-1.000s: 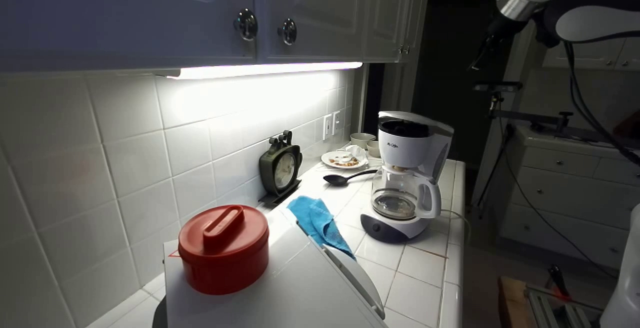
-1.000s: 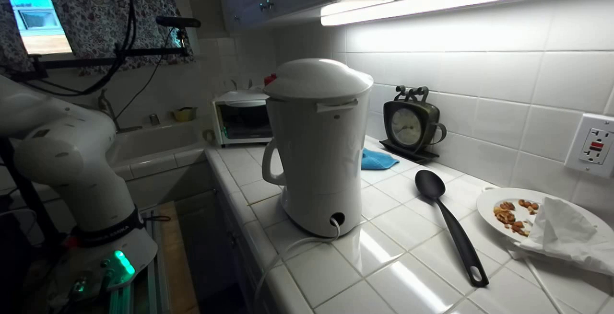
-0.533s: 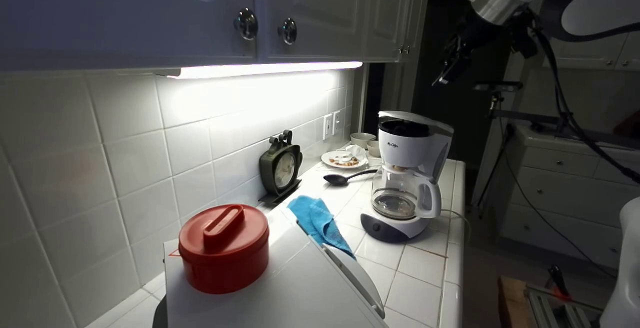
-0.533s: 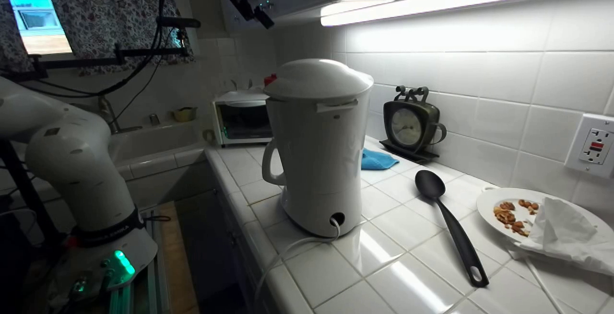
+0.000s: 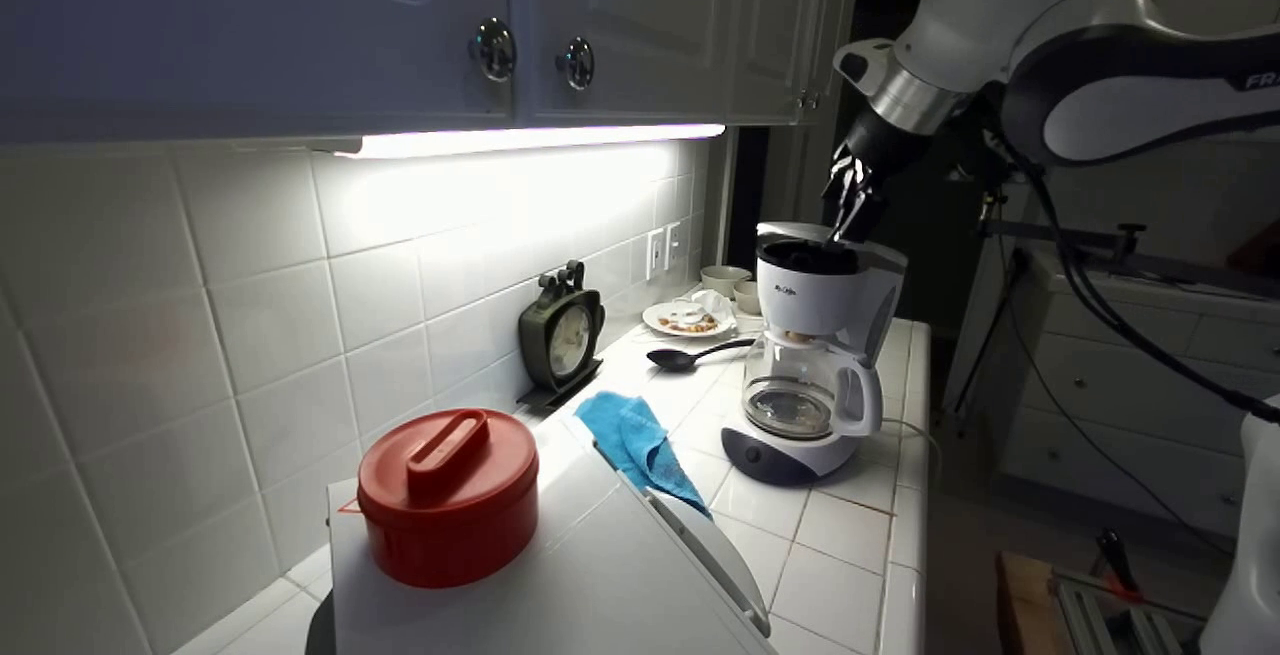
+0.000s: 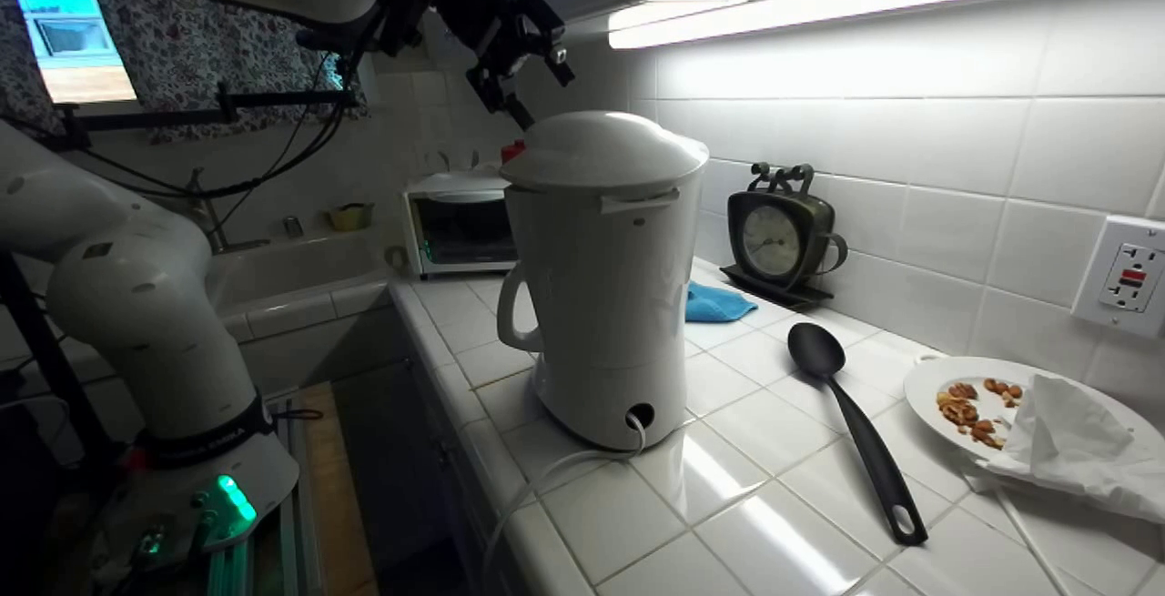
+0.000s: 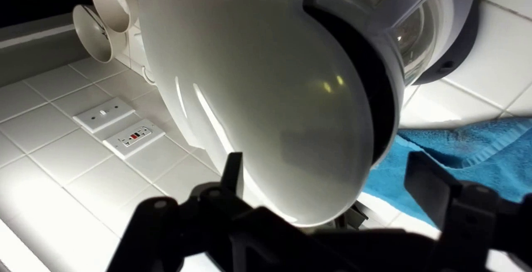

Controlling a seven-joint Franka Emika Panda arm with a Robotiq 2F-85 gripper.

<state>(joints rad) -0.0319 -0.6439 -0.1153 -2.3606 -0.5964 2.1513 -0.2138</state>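
My gripper point(image 7: 331, 180) is open and holds nothing. Its two fingers stand wide apart on either side of the near end of the coffee maker's white lid point(image 7: 266, 97) in the wrist view. The white coffee maker point(image 6: 605, 305) stands upright on the tiled counter. Its lid point(image 6: 605, 150) is tilted up, with a dark gap below it. In both exterior views the gripper point(image 6: 543, 94) is just above the lid, fingers pointing down at a slant. I cannot tell whether they touch it. The glass carafe point(image 5: 790, 390) sits in the coffee maker and looks empty.
A blue cloth point(image 5: 640, 445), a red lidded pot point(image 5: 450, 505) on a white toaster oven point(image 6: 464, 223), and a dark green clock-like dial point(image 6: 778, 237) are nearby. A black spoon point(image 6: 860, 432) and a plate of nuts point(image 6: 937, 378) lie behind. Cabinets point(image 5: 620, 25) hang above.
The arm has come in from the side and down. The gripper has moved from high and away to close over the coffee maker's lid. The objects on the counter have not moved.
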